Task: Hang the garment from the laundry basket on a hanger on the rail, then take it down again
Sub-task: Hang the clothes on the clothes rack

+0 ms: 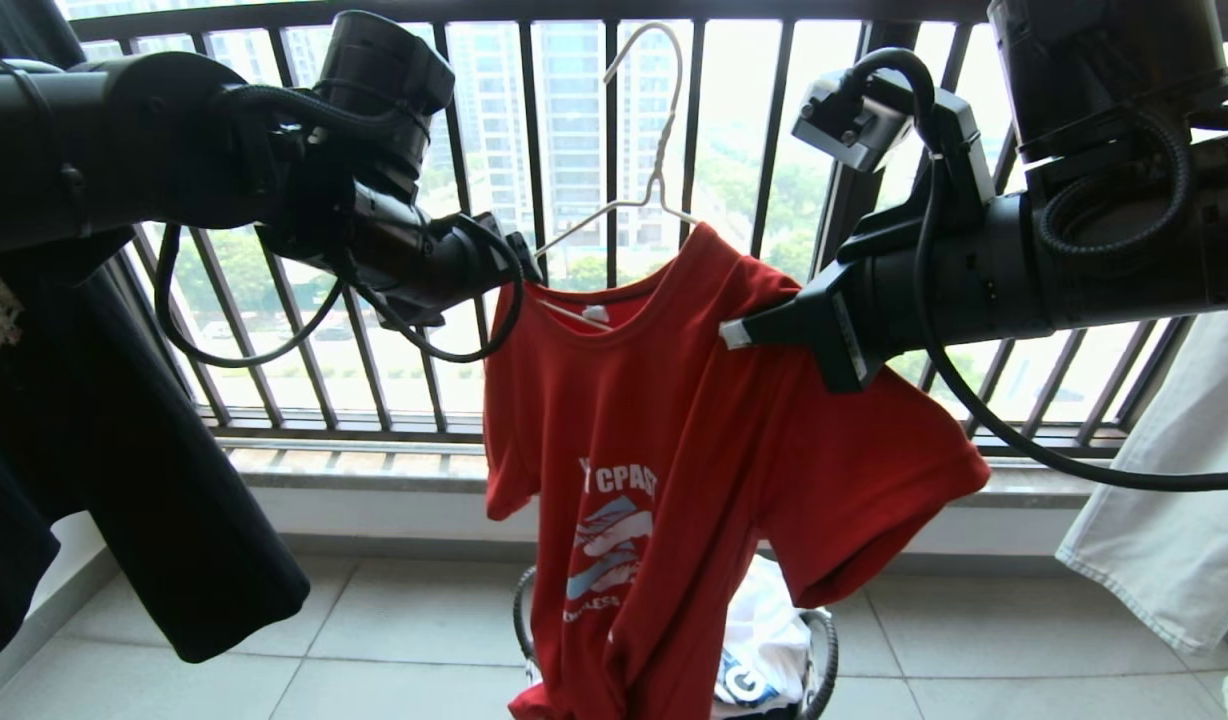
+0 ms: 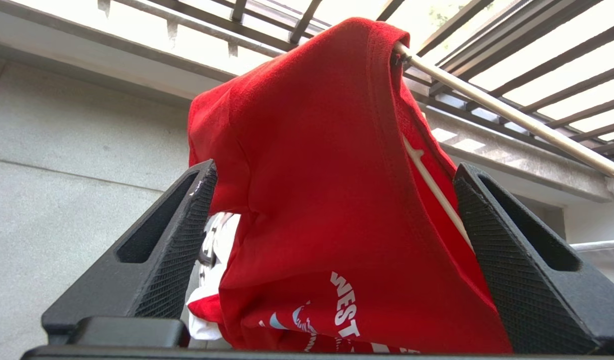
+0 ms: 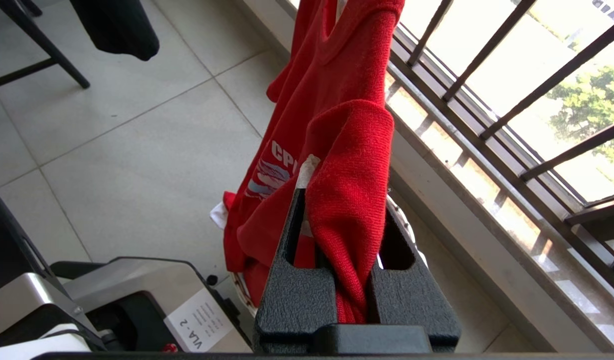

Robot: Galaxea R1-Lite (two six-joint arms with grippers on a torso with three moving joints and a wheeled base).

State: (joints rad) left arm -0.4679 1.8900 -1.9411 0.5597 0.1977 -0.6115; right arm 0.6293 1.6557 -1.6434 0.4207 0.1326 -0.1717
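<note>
The red T-shirt (image 1: 674, 440) is half-dressed on the white wire hanger (image 1: 642, 130), its hem trailing into the laundry basket (image 1: 822, 650) below, where a white printed shirt (image 1: 764, 640) lies. The right gripper (image 1: 739, 333) is clamped on the shirt's shoulder cloth. The left gripper (image 2: 332, 250) stands wide apart around the other shoulder and the hanger arm, holding nothing. Judged step: fitting the shirt onto the hanger. Next, the left gripper should close and settle that shoulder; the rail is not in view
</note>
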